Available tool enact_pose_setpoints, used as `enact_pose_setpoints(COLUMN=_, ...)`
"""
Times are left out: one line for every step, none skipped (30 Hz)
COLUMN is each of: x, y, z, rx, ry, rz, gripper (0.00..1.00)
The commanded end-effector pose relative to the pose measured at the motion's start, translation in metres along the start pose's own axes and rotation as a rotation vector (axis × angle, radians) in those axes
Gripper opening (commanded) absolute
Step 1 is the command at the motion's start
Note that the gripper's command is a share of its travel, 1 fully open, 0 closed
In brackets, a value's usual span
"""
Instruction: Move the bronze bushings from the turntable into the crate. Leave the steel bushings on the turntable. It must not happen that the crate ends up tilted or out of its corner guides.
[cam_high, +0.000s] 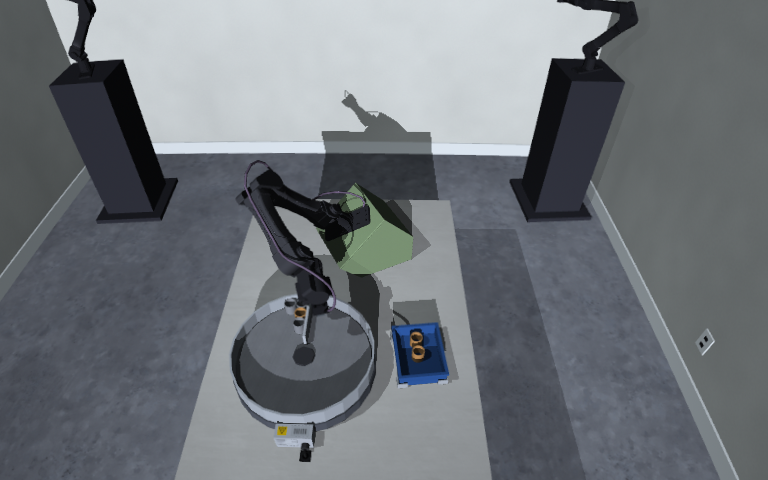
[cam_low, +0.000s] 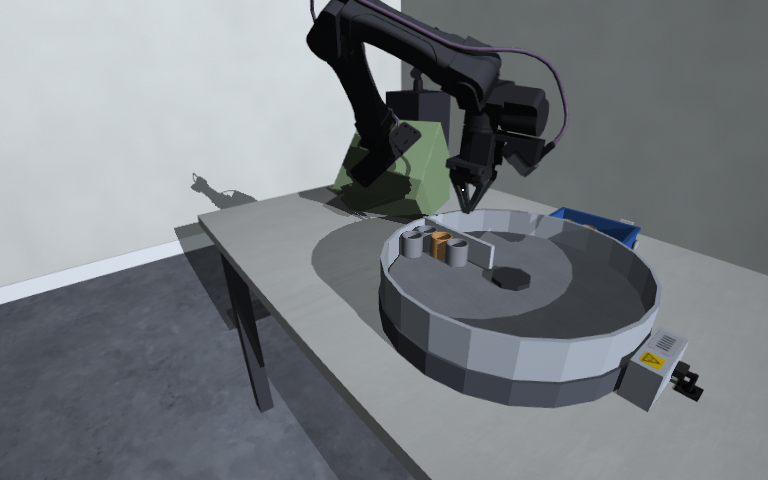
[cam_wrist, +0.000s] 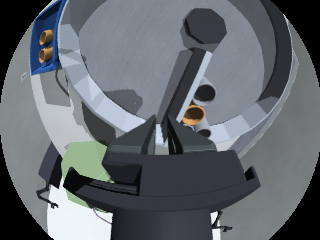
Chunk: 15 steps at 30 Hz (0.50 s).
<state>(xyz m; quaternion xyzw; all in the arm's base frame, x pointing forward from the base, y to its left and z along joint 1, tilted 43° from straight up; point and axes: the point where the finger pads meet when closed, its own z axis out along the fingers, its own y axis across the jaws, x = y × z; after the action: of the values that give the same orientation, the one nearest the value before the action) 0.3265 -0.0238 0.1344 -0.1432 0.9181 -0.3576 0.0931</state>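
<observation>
One bronze bushing (cam_high: 300, 312) (cam_low: 441, 246) (cam_wrist: 193, 116) stands upright on the turntable (cam_high: 305, 390) (cam_low: 498, 359) (cam_wrist: 135, 40), close to its divider wall (cam_low: 484, 254) (cam_wrist: 197, 80). Three steel bushings stand around it, among them a near one (cam_low: 457, 253) and an outer one (cam_low: 412, 245); the third (cam_low: 425, 229) is partly hidden. Two more bronze bushings, one (cam_high: 416, 338) (cam_wrist: 46, 37) and another (cam_high: 417, 353) (cam_wrist: 45, 55), are in the blue crate (cam_high: 423, 379) (cam_low: 628, 237). My gripper (cam_low: 467, 210) (cam_wrist: 161, 119) is nearly closed and empty, above the turntable's back rim.
A dark hub (cam_high: 304, 354) (cam_low: 510, 277) (cam_wrist: 205, 25) rises at the turntable's centre. The high rim encloses the bushings. A grey control box (cam_high: 294, 435) (cam_low: 654, 367) sits at the rim's front. A large green block (cam_high: 379, 249) (cam_low: 436, 164) stands behind the turntable.
</observation>
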Motion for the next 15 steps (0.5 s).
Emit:
enact_pose_setpoints(x=0.008, y=-0.036, z=-0.006, rx=-0.018, ry=-0.093, rz=-0.092, gripper=0.15)
enact_pose_setpoints(x=0.012, y=-0.045, z=-0.005, rx=-0.018, ry=-0.093, rz=-0.092, gripper=0.15)
enact_pose_setpoints(x=0.015, y=-0.051, z=-0.005, rx=-0.017, ry=-0.094, rz=-0.092, gripper=0.15)
enact_pose_setpoints(x=0.018, y=-0.057, z=-0.004, rx=-0.016, ry=-0.094, rz=-0.092, gripper=0.15)
enact_pose_setpoints(x=0.02, y=-0.061, z=-0.004, rx=-0.015, ry=-0.094, rz=-0.092, gripper=0.15)
enact_pose_setpoints(x=0.02, y=-0.061, z=-0.004, rx=-0.015, ry=-0.094, rz=-0.092, gripper=0.15)
enact_pose_setpoints(x=0.02, y=-0.061, z=-0.004, rx=-0.015, ry=-0.094, rz=-0.092, gripper=0.15)
enact_pose_setpoints(x=0.02, y=-0.062, z=-0.005, rx=-0.015, ry=-0.099, rz=-0.097, gripper=0.15)
enact_pose_setpoints(x=0.022, y=-0.065, z=-0.004, rx=-0.014, ry=-0.095, rz=-0.093, gripper=0.15)
enact_pose_setpoints(x=0.023, y=-0.066, z=-0.004, rx=-0.014, ry=-0.094, rz=-0.092, gripper=0.15)
enact_pose_setpoints(x=0.023, y=-0.066, z=-0.004, rx=-0.014, ry=-0.096, rz=-0.094, gripper=0.15)
enact_pose_setpoints(x=0.021, y=-0.064, z=-0.006, rx=-0.015, ry=-0.103, rz=-0.101, gripper=0.15)
enact_pose_setpoints(x=0.02, y=-0.063, z=-0.007, rx=-0.015, ry=-0.108, rz=-0.106, gripper=0.15)
enact_pose_setpoints(x=0.018, y=-0.064, z=-0.009, rx=-0.013, ry=-0.114, rz=-0.101, gripper=0.15)
enact_pose_setpoints(x=0.017, y=-0.066, z=-0.011, rx=-0.011, ry=-0.119, rz=-0.096, gripper=0.15)
